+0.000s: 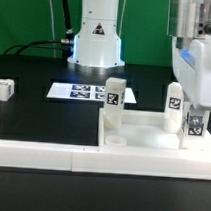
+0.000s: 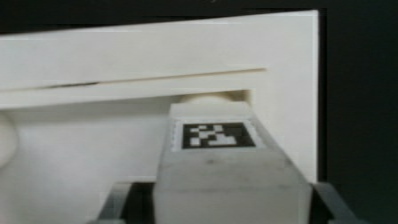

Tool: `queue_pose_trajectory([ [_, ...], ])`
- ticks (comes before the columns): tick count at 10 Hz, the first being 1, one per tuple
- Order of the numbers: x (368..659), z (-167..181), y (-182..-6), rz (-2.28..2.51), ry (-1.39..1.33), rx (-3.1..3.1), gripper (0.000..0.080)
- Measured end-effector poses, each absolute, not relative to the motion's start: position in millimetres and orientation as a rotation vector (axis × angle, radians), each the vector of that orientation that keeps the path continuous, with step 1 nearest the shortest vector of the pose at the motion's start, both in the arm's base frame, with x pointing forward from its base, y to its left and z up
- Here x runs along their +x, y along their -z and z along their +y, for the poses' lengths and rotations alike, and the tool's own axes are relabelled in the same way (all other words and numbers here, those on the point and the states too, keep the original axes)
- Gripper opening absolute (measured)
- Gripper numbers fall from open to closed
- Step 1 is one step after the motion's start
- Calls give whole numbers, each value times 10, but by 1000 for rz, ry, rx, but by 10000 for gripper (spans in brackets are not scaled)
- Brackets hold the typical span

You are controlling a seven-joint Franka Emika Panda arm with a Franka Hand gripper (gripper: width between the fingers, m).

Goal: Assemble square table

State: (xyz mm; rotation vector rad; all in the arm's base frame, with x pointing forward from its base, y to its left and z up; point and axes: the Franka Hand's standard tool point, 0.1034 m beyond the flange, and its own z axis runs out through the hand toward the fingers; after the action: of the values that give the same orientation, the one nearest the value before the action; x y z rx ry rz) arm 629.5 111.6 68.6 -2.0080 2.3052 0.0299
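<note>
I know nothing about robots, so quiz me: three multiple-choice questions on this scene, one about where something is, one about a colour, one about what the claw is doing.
1. Where does the marker board lie?
A. Flat on the work surface, between the robot's base and the slab
B. On top of the slab
C. In the claw

2. What colour is the work surface?
A. Green
B. White
C. Black

3. What is the gripper doing?
A. Hanging open and empty
B. Shut on a leg
C. Shut on a cable

Answers:
1 A: the exterior view shows the board flat behind the slab, in front of the base.
2 C: everything stands on black.
3 B: the wrist view shows the tagged leg clamped between the fingers.
</note>
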Motion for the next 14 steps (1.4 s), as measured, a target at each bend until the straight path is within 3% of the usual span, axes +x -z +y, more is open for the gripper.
queue_pose_trajectory([
  [3, 6304, 1132, -687, 2600, -105, -1557, 290],
  [10, 6293, 1145, -684, 2578, -113, -1560, 295],
  [11, 6293, 1145, -684, 2577, -113, -1561, 493],
  [12, 6293, 1144, -684, 2563, -111, -1584, 493],
  [13, 6286, 1155, -683, 2501, -103, -1682, 615],
  [14, 6268, 1194, -679, 2415, -100, -1800, 639],
])
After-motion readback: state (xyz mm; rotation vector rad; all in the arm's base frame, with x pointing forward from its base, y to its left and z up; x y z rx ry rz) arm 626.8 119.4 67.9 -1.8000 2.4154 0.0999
